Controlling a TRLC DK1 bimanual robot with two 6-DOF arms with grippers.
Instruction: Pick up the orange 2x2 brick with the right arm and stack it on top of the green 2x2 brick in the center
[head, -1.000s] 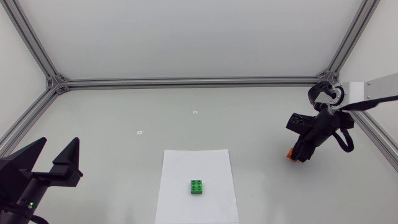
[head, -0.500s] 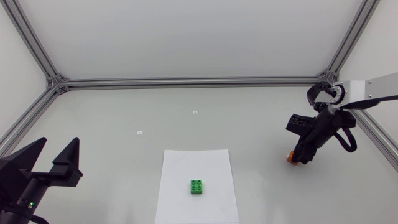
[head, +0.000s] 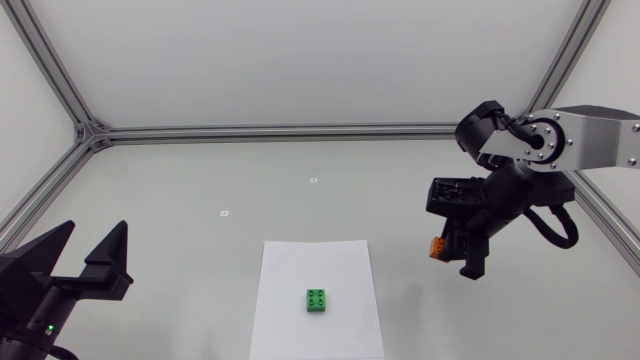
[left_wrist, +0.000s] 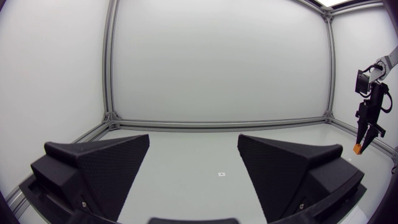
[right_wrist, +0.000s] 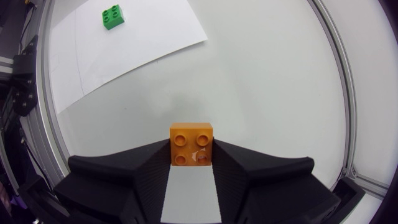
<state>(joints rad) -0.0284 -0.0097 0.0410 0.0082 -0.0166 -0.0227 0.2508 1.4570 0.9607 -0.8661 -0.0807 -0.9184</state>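
Note:
The orange 2x2 brick (right_wrist: 191, 144) is clamped between the two black fingers of my right gripper (right_wrist: 191, 163), studs facing the camera; in the head view this brick (head: 437, 247) hangs above the table at the right, held by the gripper (head: 447, 250). On a white paper sheet (head: 345, 265) in the centre sits the green 2x2 brick (head: 318, 300), well to the left of the right gripper; the right wrist view shows it (right_wrist: 112, 16) far ahead. My left gripper (head: 80, 258) rests at the near left, open (left_wrist: 193, 171), with nothing between its fingers.
An aluminium frame (head: 300, 130) borders the grey table on the far side and both flanks. Two small marks (head: 313, 180) (head: 225, 212) lie on the tabletop beyond the paper.
My right arm has lifted the orange brick off the table and carried it leftward, toward the centre. The left arm has not moved.

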